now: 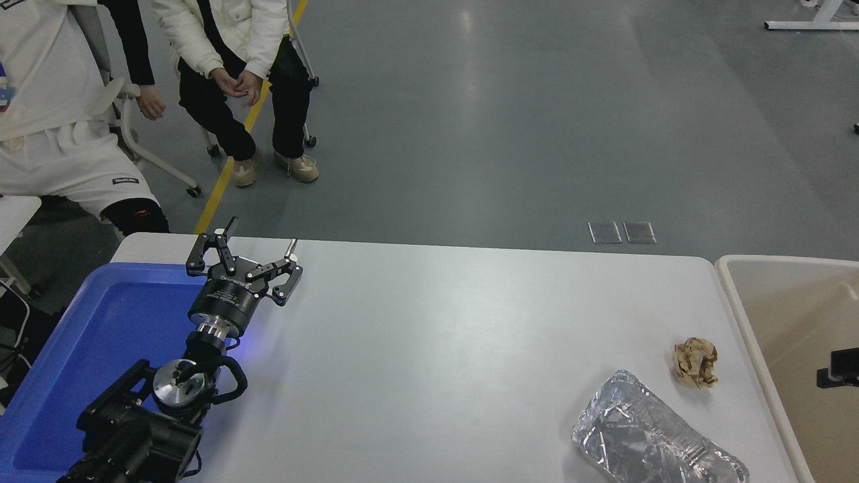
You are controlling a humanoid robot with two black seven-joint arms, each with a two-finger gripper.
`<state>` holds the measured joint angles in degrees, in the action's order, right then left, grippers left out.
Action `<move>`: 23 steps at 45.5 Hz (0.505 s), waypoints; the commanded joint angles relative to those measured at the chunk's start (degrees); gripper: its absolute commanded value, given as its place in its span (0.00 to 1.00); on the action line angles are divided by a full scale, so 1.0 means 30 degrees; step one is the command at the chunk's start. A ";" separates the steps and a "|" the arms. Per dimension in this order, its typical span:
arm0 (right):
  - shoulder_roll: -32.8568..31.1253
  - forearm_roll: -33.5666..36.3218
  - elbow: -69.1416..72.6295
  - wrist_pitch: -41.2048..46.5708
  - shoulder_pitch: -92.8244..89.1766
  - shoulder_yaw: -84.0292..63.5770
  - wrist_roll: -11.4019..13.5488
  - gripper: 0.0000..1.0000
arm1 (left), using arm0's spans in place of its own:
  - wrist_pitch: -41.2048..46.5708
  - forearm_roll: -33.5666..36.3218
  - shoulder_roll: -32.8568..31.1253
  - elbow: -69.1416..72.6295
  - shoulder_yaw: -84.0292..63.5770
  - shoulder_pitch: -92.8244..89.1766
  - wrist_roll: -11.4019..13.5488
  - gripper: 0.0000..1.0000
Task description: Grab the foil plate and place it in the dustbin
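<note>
I see the foil plate (658, 439) lying untouched at the table's (456, 335) near right corner, beside a crumpled paper ball (696, 362). Only a sliver of my right hand (839, 369) shows over the dustbin (745, 315); I cannot tell its grip. My left hand (258, 249) sits parked, released, beside the blue tray (80, 302).

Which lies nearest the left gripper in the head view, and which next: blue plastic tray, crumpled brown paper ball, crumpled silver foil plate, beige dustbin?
From the left gripper, nearest first:
1. Blue plastic tray, directly beside it at the left.
2. Crumpled brown paper ball and crumpled silver foil plate, right side; too close to call.
3. Beige dustbin, far right.
</note>
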<state>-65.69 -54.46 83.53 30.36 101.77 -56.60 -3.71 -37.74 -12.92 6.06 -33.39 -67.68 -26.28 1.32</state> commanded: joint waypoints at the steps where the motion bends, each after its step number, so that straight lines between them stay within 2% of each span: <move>1: 0.4754 -0.2762 0.0105 -0.0011 -0.0963 0.0761 -0.0023 1.00 | -0.0018 -0.0001 0.0001 -0.0001 0.0000 0.0000 0.0001 0.99; 12: 0.9092 -0.2970 -0.0188 -0.0070 -0.1665 0.1345 -0.0227 0.99 | 0.0010 -0.0001 0.0001 -0.0001 0.0000 0.0000 0.0001 0.99; 23: 1.0853 -0.3262 -0.2793 -0.0508 -0.6087 0.2694 -0.0345 0.99 | -0.0018 -0.0001 0.0001 -0.0001 0.0000 0.0000 0.0001 0.99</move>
<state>-40.01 -62.78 81.09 30.09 93.63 -51.84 -4.35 -37.75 -12.92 6.06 -33.40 -67.68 -26.28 1.31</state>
